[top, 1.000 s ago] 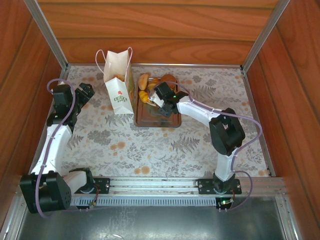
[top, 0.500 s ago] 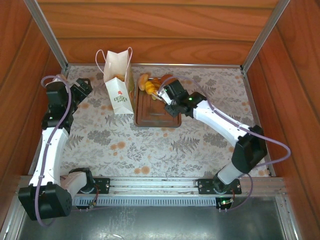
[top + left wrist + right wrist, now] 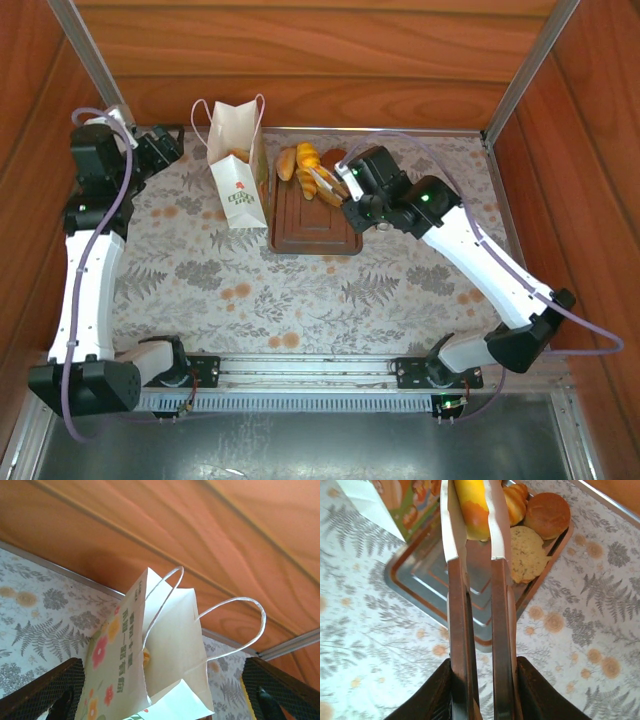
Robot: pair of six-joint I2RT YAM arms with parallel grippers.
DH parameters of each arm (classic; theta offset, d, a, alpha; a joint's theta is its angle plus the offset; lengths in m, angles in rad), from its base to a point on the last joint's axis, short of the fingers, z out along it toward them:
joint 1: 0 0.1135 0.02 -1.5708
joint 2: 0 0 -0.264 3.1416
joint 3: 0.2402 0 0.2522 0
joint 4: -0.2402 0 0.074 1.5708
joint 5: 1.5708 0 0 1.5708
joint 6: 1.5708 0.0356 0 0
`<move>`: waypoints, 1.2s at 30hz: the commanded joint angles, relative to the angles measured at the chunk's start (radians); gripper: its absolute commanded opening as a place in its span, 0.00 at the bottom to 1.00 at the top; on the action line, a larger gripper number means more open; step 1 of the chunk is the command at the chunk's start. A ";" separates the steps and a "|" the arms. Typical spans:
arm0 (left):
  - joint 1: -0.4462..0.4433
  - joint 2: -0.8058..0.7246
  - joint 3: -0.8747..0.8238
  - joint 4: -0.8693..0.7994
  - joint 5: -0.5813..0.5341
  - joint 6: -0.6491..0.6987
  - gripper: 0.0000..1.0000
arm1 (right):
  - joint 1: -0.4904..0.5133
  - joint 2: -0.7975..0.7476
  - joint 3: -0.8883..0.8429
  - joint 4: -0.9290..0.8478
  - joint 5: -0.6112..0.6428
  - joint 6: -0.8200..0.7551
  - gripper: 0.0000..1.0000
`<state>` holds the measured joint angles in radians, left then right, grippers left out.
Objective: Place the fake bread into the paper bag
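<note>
The white paper bag [image 3: 236, 172] stands upright at the back left, mouth open, with a yellow piece of fake bread [image 3: 146, 658] inside. My left gripper [image 3: 165, 148] is open just left of it; in the left wrist view its dark fingers [image 3: 50, 690] stand wide on either side of the bag [image 3: 170, 630]. My right gripper [image 3: 352, 192] is shut on the metal tongs [image 3: 472, 595], which pinch a yellow roll [image 3: 470, 505] above the tray's back. A croissant [image 3: 516, 502], a brown bun [image 3: 547, 515] and a tan bun [image 3: 526, 552] lie in the tray's back corner.
The brown rectangular tray [image 3: 315, 228] lies right of the bag, its front half bare. Wooden walls and metal rails close in the back and sides. The right arm stretches diagonally over the patterned tabletop [image 3: 300, 290].
My right arm has stretched out and lifted the tongs with the yellow roll off the tray's pile. My left arm has swung back toward the far left corner, and its jaws have narrowed slightly.
</note>
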<state>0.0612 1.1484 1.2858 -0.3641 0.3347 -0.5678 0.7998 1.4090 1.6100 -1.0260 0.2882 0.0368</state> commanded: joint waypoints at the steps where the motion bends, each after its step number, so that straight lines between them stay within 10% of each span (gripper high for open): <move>1: -0.027 0.039 0.035 -0.064 0.008 0.055 0.86 | 0.013 -0.023 0.087 -0.114 -0.056 0.124 0.32; 23: -0.054 0.334 0.278 -0.275 0.018 0.218 0.84 | 0.139 0.370 0.948 -0.532 0.004 0.080 0.32; 36: -0.056 0.456 0.334 -0.295 0.049 0.197 0.69 | 0.148 0.475 0.971 -0.215 -0.135 0.067 0.33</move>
<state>0.0116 1.5879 1.5860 -0.6334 0.3721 -0.3740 0.9379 1.8400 2.5614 -1.3724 0.1928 0.1215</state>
